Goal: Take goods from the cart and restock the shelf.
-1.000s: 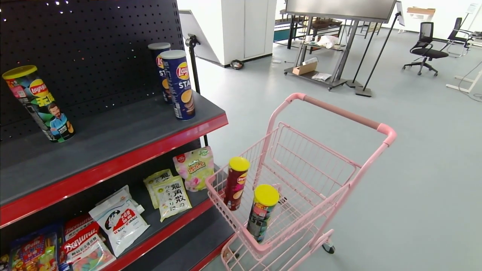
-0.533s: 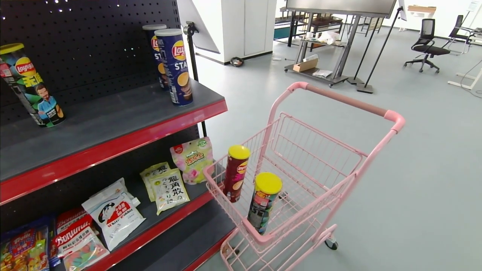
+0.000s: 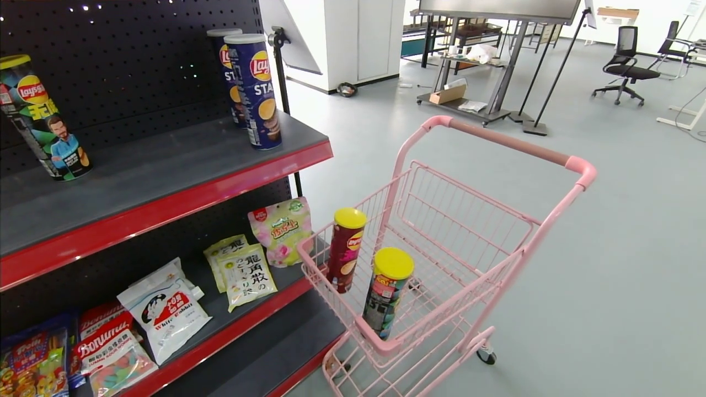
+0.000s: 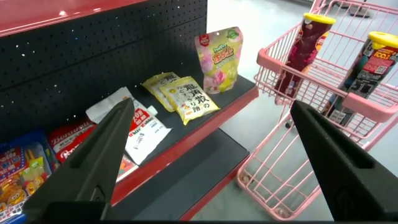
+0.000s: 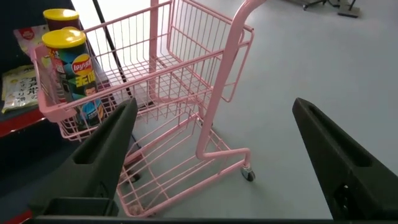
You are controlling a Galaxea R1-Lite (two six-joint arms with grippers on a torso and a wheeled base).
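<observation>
Two yellow-lidded cans are stood upright in the front corner of the cart (image 3: pixel 499 144): a dark red can (image 3: pixel 346 251) and, just beside it, a multicoloured can (image 3: pixel 386 298). Neither is held. The cart is parked just beside the shelf (image 3: pixel 165 179). On its upper board two blue cans (image 3: pixel 255 91) and a patterned can (image 3: pixel 41 118) are already stood, and snack bags (image 3: pixel 165 314) are laid on the lower board. The left hand (image 4: pixel 211 104) is seen wide open with nothing in it, the right hand (image 5: pixel 214 102) likewise (both near the cart). Risks as judged: a tall can could be tipped by an off-centre grasp, a finger snagged on the wire wall, or the wheeled cart nudged away.
</observation>
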